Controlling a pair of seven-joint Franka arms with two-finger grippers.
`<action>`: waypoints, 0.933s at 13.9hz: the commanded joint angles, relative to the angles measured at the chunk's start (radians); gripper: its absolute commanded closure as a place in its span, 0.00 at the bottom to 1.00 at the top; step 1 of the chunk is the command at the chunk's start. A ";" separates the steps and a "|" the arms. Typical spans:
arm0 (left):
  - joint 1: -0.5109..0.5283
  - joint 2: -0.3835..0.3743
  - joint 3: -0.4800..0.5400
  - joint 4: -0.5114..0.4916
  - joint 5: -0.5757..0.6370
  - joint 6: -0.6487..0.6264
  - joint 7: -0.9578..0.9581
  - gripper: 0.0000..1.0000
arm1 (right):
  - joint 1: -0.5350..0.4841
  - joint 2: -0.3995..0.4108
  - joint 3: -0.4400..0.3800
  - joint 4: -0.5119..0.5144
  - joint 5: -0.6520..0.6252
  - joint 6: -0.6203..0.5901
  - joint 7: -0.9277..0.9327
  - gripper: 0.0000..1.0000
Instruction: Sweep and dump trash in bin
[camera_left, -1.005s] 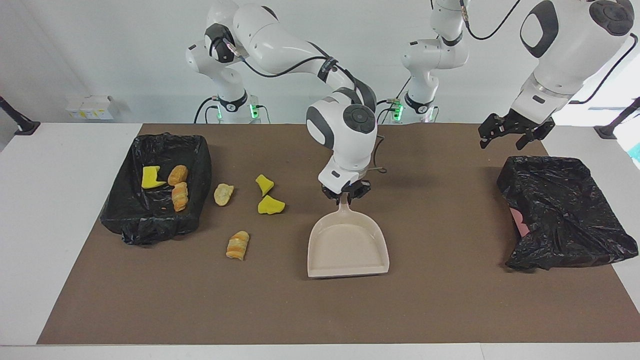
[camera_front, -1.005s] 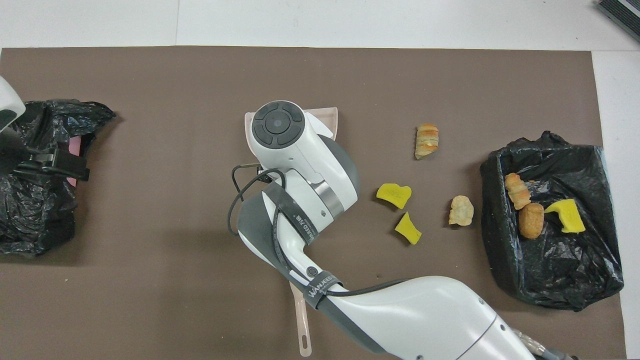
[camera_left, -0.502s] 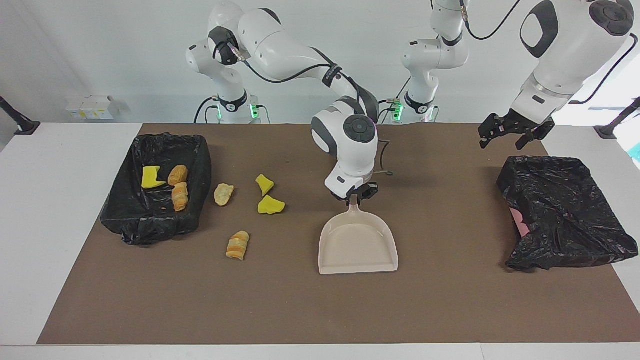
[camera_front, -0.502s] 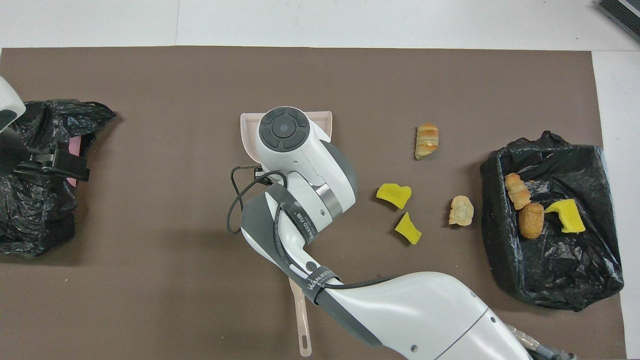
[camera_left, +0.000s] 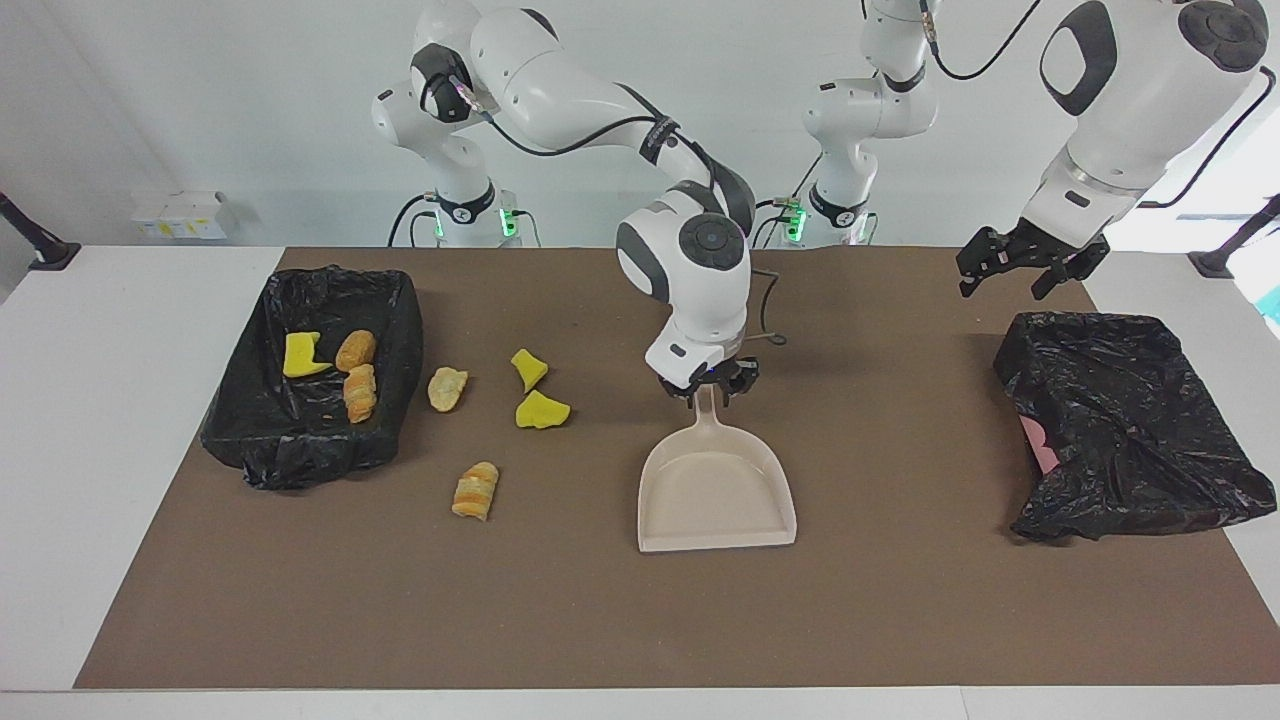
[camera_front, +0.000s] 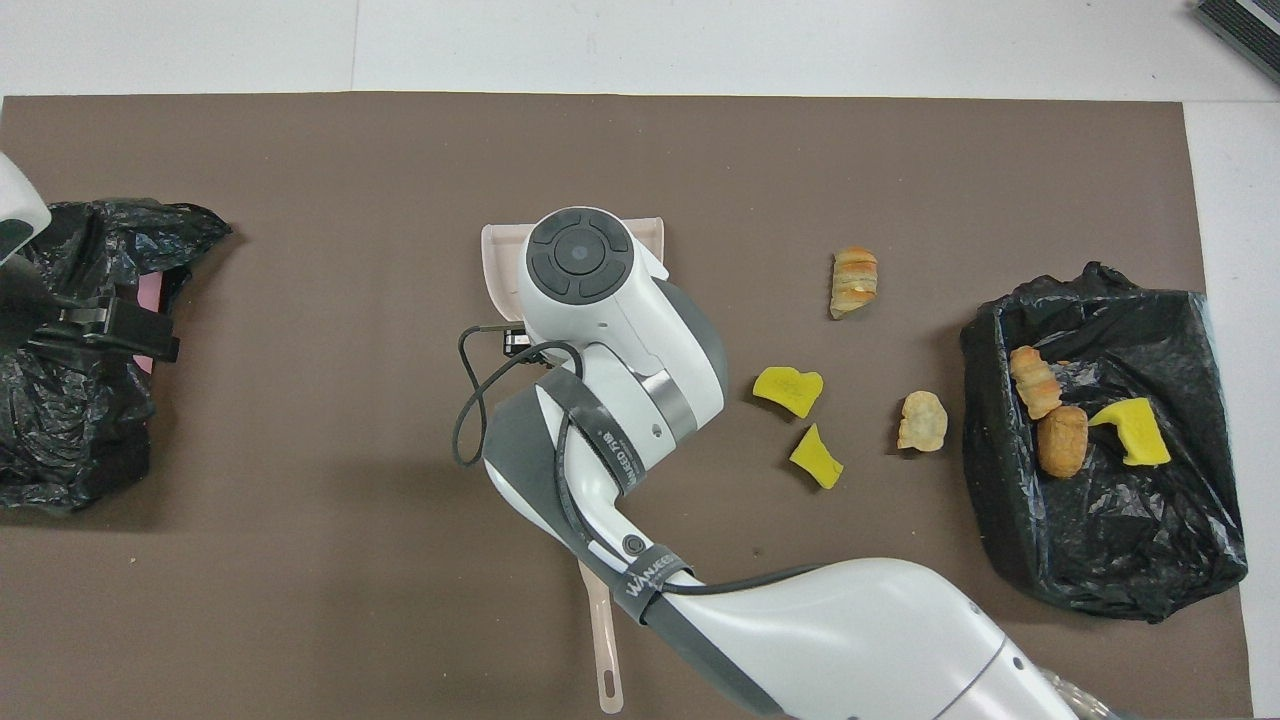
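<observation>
The beige dustpan (camera_left: 715, 490) lies flat on the brown mat, its handle pointing toward the robots. My right gripper (camera_left: 708, 386) stands at the handle's base, open, one finger on each side. In the overhead view its wrist hides it and most of the dustpan (camera_front: 497, 262). Loose trash lies between pan and bin: two yellow chunks (camera_left: 529, 368) (camera_left: 542, 411), a tan piece (camera_left: 447, 388) and a striped bread piece (camera_left: 476, 490). The black-lined bin (camera_left: 405, 330) at the right arm's end holds a yellow chunk and two bread pieces. My left gripper (camera_left: 1030, 265) waits open over the mat.
A crumpled black bag (camera_left: 1120, 420) with something pink (camera_left: 1040, 445) showing lies at the left arm's end, below the left gripper (camera_front: 100, 330). The dustpan's long beige handle (camera_front: 603, 650) lies near the robots' edge, partly under the right arm.
The right gripper shifted the dustpan a little toward the left arm's end, then spread its fingers off the handle. The left arm has not moved.
</observation>
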 joint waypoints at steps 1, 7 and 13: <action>-0.003 -0.019 0.000 -0.024 -0.010 0.022 0.012 0.00 | 0.030 -0.162 -0.001 -0.202 0.024 0.014 0.008 0.15; -0.021 0.025 -0.010 -0.010 -0.024 0.065 0.009 0.00 | 0.134 -0.453 0.002 -0.605 0.026 0.023 -0.012 0.09; -0.136 0.091 -0.010 -0.006 -0.031 0.166 -0.005 0.00 | 0.197 -0.523 0.009 -0.854 0.112 0.183 -0.015 0.16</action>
